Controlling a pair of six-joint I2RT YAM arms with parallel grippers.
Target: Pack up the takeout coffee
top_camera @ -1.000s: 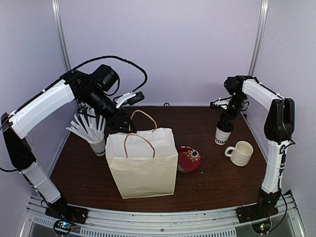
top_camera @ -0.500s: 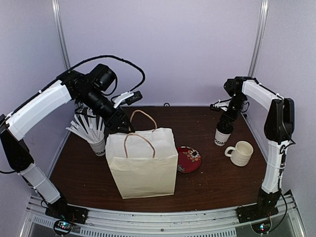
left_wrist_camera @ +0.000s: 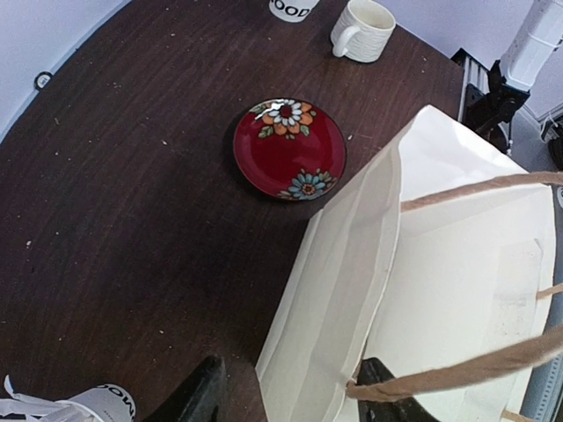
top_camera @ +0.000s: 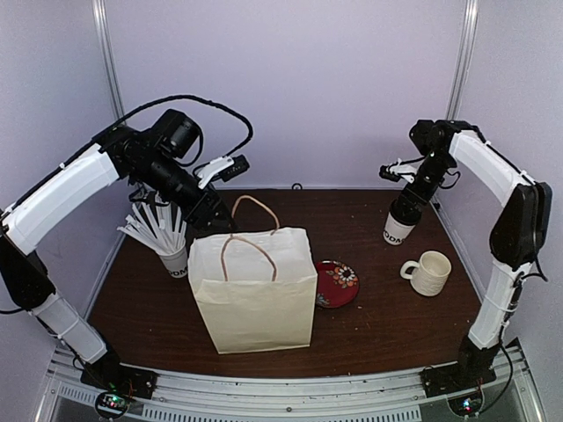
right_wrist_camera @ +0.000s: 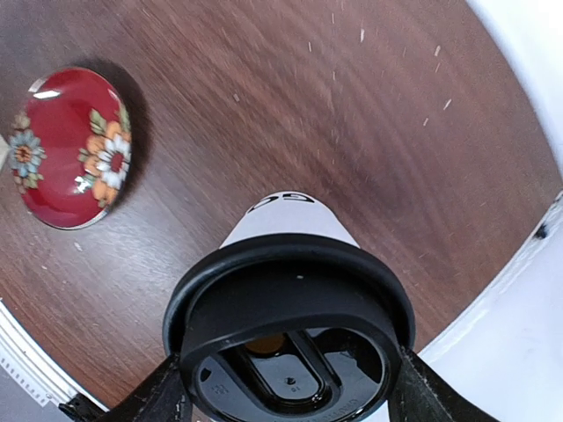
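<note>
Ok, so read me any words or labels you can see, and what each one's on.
"ODM", partial, near the base of the takeout cup.
"ODM", partial, on the cup of white sticks.
"OOD", same takeout cup, cropped at the left wrist view's edge.
Right wrist view: cup's letters too foreshortened to read.
No text on the bag, plate or mug.

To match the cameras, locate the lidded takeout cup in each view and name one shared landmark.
Top external: takeout cup at right rear, under the right gripper.
Left wrist: only its base, at the top edge.
Right wrist: bottom centre, black lid nearest the camera.
Shared landmark: red floral plate.
</note>
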